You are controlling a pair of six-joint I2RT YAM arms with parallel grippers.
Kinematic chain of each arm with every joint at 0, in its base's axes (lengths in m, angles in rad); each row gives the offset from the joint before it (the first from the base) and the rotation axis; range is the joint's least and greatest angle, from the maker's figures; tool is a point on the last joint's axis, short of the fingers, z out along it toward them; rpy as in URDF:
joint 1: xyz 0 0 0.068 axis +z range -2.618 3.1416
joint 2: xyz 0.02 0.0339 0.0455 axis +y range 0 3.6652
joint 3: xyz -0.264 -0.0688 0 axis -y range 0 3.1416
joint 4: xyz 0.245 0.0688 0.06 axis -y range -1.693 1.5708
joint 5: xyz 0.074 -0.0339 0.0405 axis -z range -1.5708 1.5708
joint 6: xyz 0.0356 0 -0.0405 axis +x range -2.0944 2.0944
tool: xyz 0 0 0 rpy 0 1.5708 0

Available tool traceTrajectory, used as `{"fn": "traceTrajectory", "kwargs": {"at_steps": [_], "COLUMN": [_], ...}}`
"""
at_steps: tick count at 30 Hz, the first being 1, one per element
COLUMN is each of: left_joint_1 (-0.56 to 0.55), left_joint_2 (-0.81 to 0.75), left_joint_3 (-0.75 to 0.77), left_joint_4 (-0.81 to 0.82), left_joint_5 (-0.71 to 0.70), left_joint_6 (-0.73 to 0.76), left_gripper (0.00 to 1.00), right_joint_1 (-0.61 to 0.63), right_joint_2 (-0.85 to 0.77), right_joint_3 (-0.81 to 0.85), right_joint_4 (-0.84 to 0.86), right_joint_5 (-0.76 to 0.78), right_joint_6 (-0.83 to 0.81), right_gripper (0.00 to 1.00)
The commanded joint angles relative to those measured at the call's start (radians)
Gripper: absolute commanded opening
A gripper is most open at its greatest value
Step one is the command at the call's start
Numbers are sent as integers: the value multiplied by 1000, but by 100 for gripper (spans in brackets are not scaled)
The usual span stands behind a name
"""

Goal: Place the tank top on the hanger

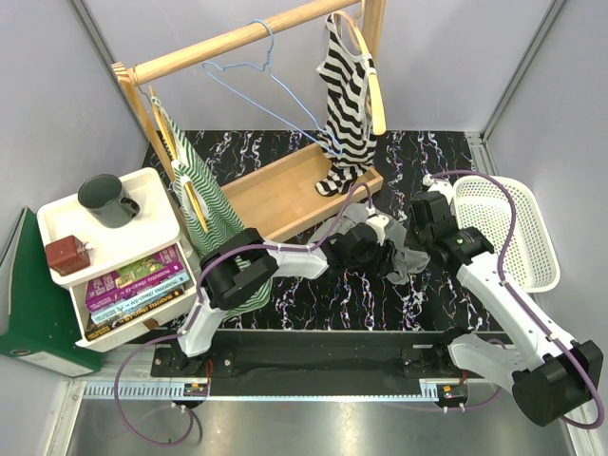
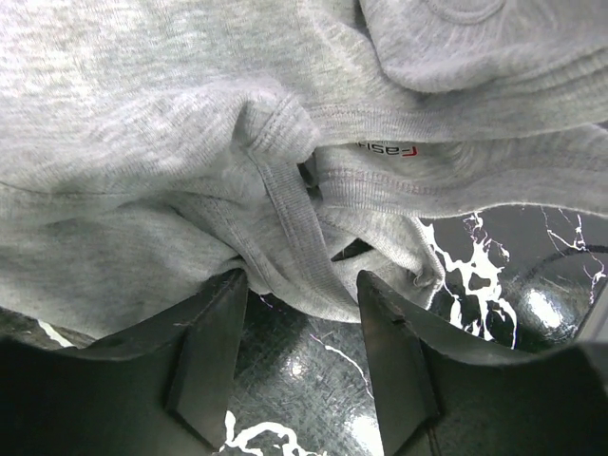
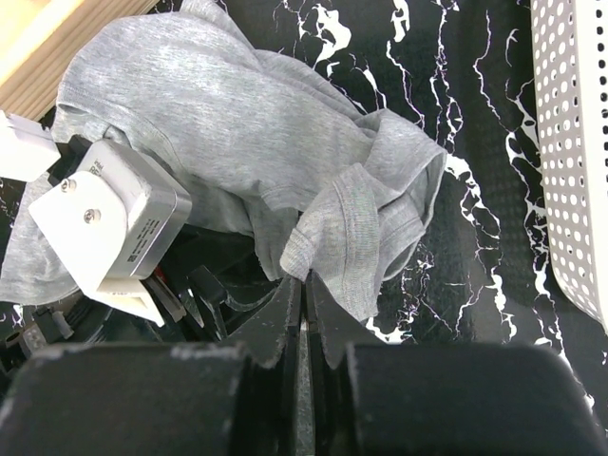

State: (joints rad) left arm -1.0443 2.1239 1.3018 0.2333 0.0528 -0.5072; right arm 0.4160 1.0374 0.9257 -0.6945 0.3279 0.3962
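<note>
The grey tank top [image 1: 407, 260] lies crumpled on the black marbled table between my two grippers. My left gripper [image 1: 372, 251] is open; in the left wrist view [image 2: 302, 285] its tips sit at the edge of the tank top [image 2: 142, 114], with a strap running down between them. My right gripper [image 1: 416, 243] is shut; in the right wrist view [image 3: 304, 282] its tips pinch a folded edge of the tank top [image 3: 237, 123]. The light-blue wire hanger [image 1: 269, 84] hangs by its hook on the wooden rail, bare.
A wooden clothes rack [image 1: 285, 185] stands at the back, holding a black-and-white striped top [image 1: 347, 104] and a green-and-white striped top [image 1: 204, 204] on wooden hangers. A white perforated basket [image 1: 518, 233] is on the right. A white shelf unit [image 1: 142, 247] with a mug and books is on the left.
</note>
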Motion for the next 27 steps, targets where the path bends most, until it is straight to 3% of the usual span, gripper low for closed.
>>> {"fn": "traceTrajectory", "kwargs": {"at_steps": [1, 5, 10, 18, 23, 25, 27], "left_joint_1": [-10, -26, -36, -43, -45, -45, -42], "left_joint_2": [1, -1, -30, -30, 5, 16, 28], "left_joint_3": [-9, -9, -19, -18, 25, 37, 50], "left_joint_4": [-22, -38, -81, -91, -101, -107, -120], "left_joint_5": [24, 22, -34, -7, 13, 13, -2], "left_joint_6": [-46, -56, -51, -67, -63, -67, -67], "left_gripper": [55, 51, 52, 54, 48, 36, 11], "right_joint_1": [-5, -6, -5, -5, -5, -5, -5], "right_joint_2": [15, 23, 23, 23, 16, 15, 15], "right_joint_3": [28, 32, 30, 28, 28, 28, 29], "right_joint_4": [41, 50, 49, 52, 50, 52, 52], "right_joint_5": [-12, -16, -23, -26, -26, -26, -26], "right_joint_6": [-13, -13, -11, -11, -11, -13, -11], "right_gripper": [8, 8, 9, 9, 9, 9, 9]}}
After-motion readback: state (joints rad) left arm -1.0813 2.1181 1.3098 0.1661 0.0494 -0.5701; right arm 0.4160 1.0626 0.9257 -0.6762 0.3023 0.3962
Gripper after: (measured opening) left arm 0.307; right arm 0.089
